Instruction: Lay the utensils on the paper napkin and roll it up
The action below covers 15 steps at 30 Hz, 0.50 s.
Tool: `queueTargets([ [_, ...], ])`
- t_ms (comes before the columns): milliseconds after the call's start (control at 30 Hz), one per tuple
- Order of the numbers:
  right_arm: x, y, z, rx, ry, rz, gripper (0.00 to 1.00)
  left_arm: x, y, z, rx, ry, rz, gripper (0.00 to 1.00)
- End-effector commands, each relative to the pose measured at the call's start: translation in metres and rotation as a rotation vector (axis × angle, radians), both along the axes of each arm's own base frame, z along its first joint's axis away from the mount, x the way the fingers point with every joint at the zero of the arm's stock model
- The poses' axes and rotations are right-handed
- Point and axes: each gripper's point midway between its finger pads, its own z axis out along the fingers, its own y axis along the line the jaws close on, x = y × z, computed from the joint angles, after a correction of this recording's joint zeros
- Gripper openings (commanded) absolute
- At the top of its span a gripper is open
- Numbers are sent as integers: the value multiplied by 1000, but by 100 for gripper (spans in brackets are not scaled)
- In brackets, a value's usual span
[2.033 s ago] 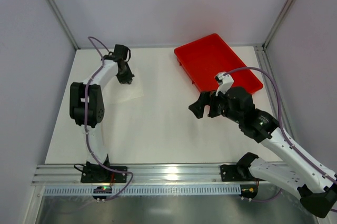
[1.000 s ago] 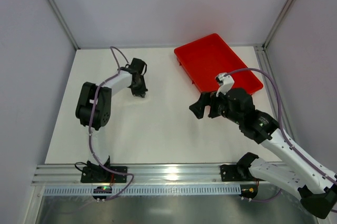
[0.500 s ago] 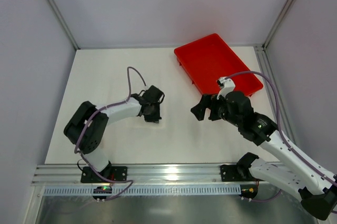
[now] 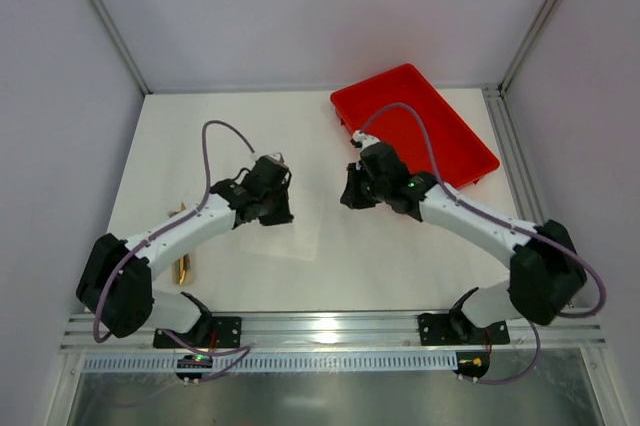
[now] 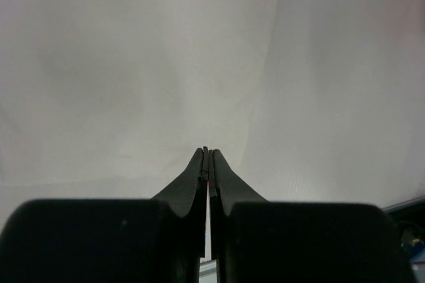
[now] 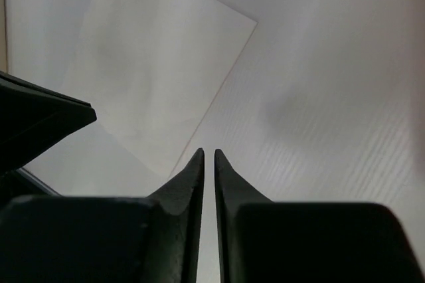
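The white paper napkin [image 4: 292, 238] lies flat just left of the table's middle. My left gripper [image 4: 269, 207] stands at its far-left edge, jaws pressed together on a thin sliver of that edge. In the left wrist view the left gripper [image 5: 207, 153] points at the paper napkin [image 5: 133, 64]. My right gripper [image 4: 351, 196] hovers to the right of the sheet, jaws all but touching, nothing between them. Its wrist view shows the right gripper [image 6: 206, 154] near a corner of the paper napkin [image 6: 159, 70]. The utensils [image 4: 184, 268], golden-handled, lie at the left, partly under my left arm.
A red tray [image 4: 440, 136] sits at the back right, behind my right forearm. The left arm's black finger [image 6: 40, 120] shows at the left of the right wrist view. Metal rails [image 4: 330, 331] run along the near edge.
My left gripper has swept from the back left to the table's middle, bringing the napkin along. My right arm has reached left toward the centre and its jaws have gone from wide open to shut.
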Motion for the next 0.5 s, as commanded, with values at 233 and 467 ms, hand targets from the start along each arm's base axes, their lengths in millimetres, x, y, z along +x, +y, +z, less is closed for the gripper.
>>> queueTargets([
  [233,67,91,-36,68,57,97,4,12,85,-40,144,120,225,0],
  [467,74,83,-86,-38,83,51,4,26,91,-59,190,150,258,0],
])
